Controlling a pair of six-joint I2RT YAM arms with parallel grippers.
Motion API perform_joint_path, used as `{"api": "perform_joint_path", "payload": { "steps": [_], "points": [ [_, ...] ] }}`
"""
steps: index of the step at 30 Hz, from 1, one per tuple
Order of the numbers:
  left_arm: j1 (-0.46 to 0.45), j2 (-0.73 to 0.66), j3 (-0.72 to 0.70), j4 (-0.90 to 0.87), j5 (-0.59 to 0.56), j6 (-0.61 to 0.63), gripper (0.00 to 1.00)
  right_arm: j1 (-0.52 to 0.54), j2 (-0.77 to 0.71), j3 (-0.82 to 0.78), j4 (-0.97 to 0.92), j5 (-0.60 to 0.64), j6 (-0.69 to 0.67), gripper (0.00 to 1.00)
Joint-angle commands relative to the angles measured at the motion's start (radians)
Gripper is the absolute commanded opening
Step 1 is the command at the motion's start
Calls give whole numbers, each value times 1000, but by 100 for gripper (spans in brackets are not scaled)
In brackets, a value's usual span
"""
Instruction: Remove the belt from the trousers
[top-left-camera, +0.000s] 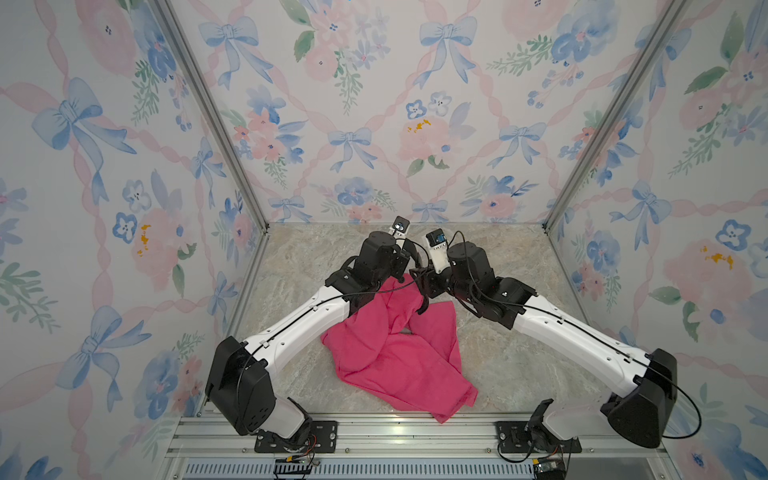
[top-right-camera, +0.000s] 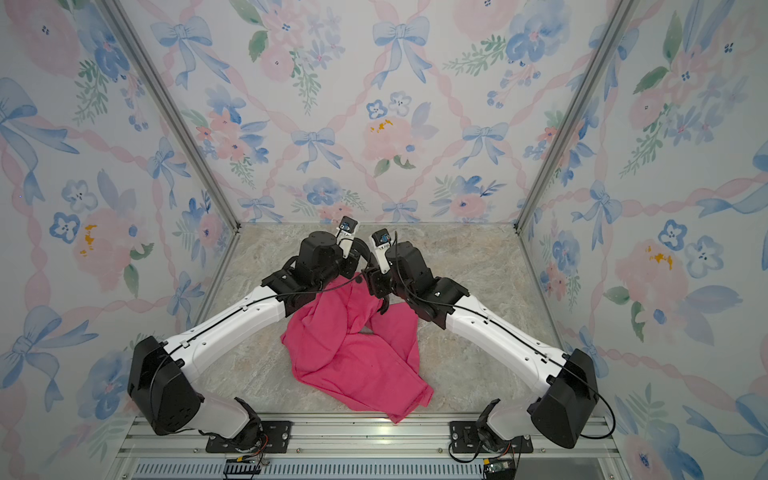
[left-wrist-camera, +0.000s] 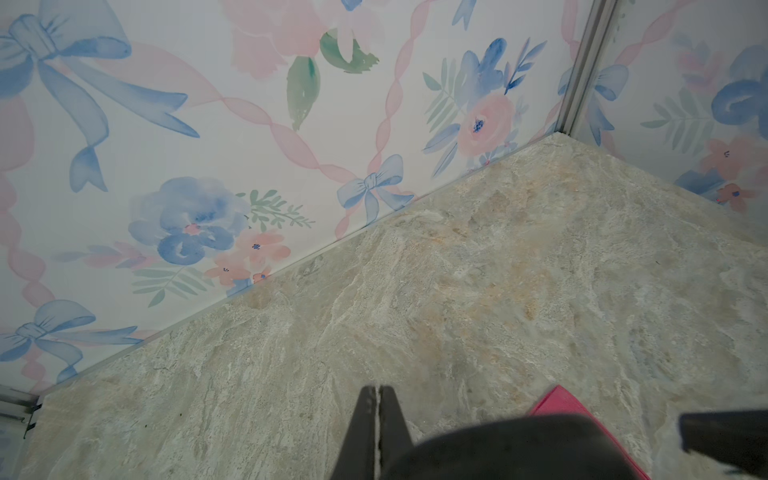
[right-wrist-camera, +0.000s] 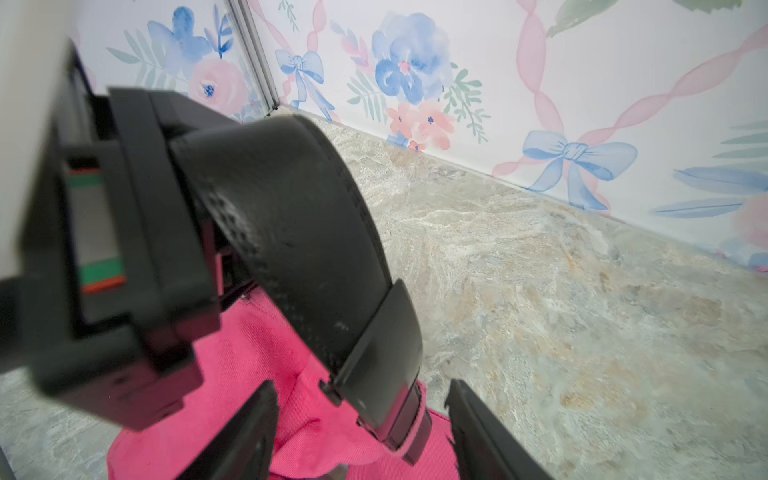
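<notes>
Right gripper (right-wrist-camera: 359, 386): jaws apart, gripping nothing, standing either side of the buckle (right-wrist-camera: 382, 365).
Left gripper (left-wrist-camera: 377, 392): fingers pressed together; a pinch on the strap cannot be told.
Belt (right-wrist-camera: 291, 216): stiff arch above the trousers (right-wrist-camera: 249, 374), buckle end down on the pink cloth.
Long axis: from the buckle up and over, toward the left gripper.
Nearer arm: the right, by this judgement.
</notes>
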Motion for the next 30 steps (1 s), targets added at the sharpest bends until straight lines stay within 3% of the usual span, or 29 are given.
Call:
{"api": "perform_joint_path", "payload": {
  "steps": [1,5,11,15,20,24,30],
  "points": [
    [-8,-20,23,-15,-46,-53,0,7,-17,34,-85,21,6,68],
    [-9,-17,31,-22,-40,-69,0,5,12,81,-102,32,-42,58],
    [-10,-8,41,-29,-25,-81,0,7,99,190,-185,25,-69,56],
    [-11,-8,44,-31,-10,-87,0,7,128,222,-186,24,-80,47],
    [-13,-12,50,-33,9,-92,0,8,157,249,-190,25,-94,44],
    [-14,-18,53,-34,18,-93,0,7,168,252,-184,23,-96,32],
    [-17,-24,51,-36,34,-98,0,7,184,249,-184,22,-90,35]
  ]
}}
